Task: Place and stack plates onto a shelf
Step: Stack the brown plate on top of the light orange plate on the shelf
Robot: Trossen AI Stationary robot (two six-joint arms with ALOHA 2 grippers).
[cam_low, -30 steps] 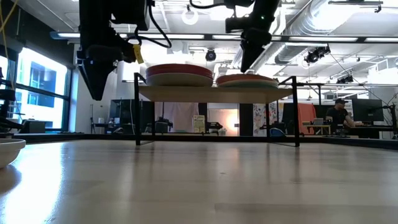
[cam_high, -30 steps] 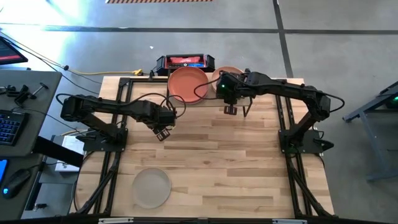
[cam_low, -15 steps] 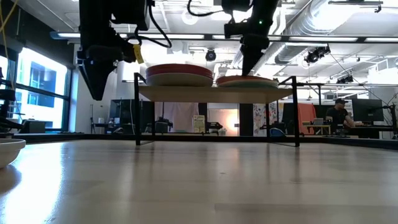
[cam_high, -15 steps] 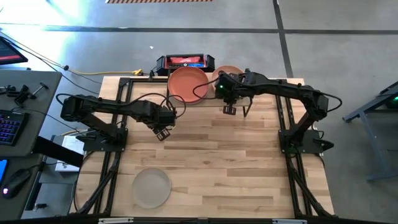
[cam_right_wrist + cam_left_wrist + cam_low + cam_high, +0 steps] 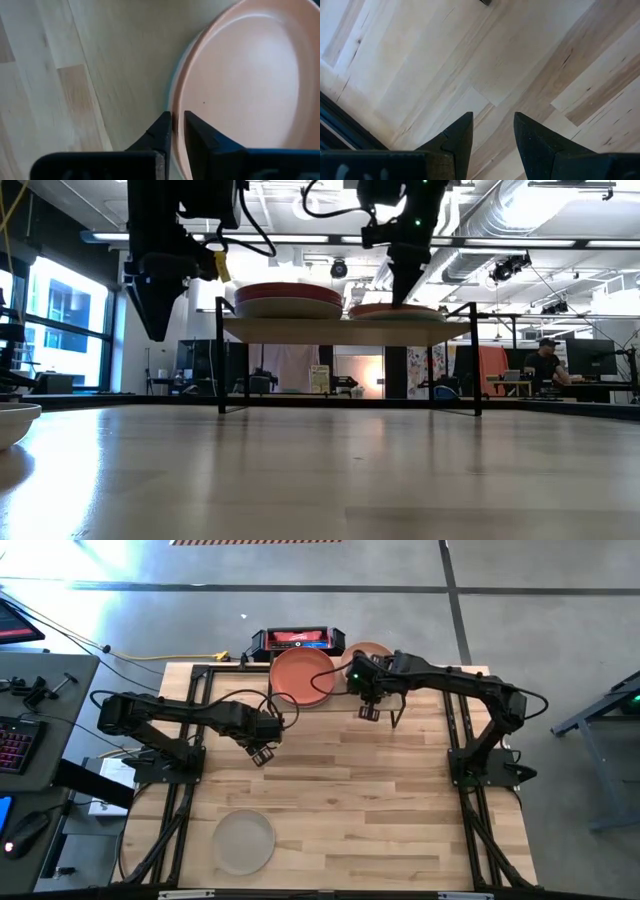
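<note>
Moving closer over the shelf (image 5: 340, 330), the right end effector (image 5: 173, 131) now pinches the peach plate (image 5: 240, 90) rim between nearly closed fingers.

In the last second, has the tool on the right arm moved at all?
Yes. The right tool has edged toward the shelf, its tips now down at the peach plate, measured against the red-and-black box.

Matt peach plate (image 5: 245, 90), pale wood shelf (image 5: 120, 60)

Overhead, table-level, two wrist views
</note>
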